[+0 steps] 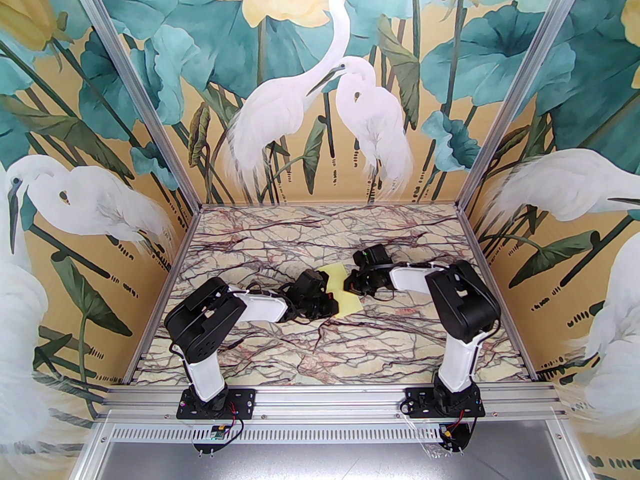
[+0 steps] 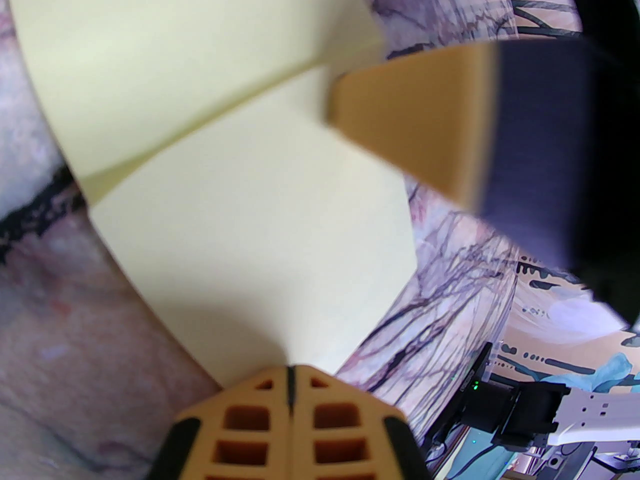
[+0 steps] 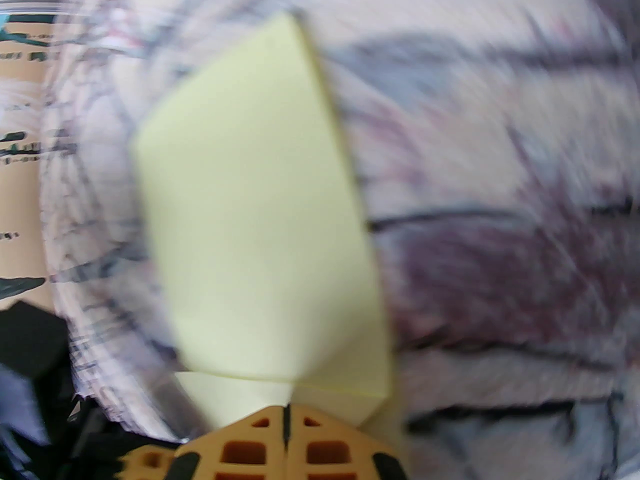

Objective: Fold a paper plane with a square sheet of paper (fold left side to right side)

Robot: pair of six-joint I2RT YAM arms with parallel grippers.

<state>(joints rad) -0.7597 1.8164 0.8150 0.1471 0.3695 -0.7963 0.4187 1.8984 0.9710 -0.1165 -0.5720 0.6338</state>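
- Overhead: a thin, pale yellow, creased paper sheet (image 1: 336, 272) sits mid-way across the veined marble tabletop (image 1: 320, 363). The black left gripper (image 1: 332, 306) is at its 7 o'clock and the right gripper (image 1: 349, 286) at 3.
- Left wrist: the left gripper is clenched on the sheet's near edge, likely anchoring it.
- Right wrist: the right gripper pinches the sheet too, seemingly steadying the fold.

yellow paper (image 1: 350, 304) partly hidden, marble table (image 3: 500, 193) blurred

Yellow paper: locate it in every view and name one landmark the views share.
Top external: paper at mid-table.
Left wrist: upper left to centre, creased, its near corner pinched in the left end effector.
Right wrist: centre-left, its near edge pinched in the right end effector.
Shared landmark: the veined marble table beneath the paper.
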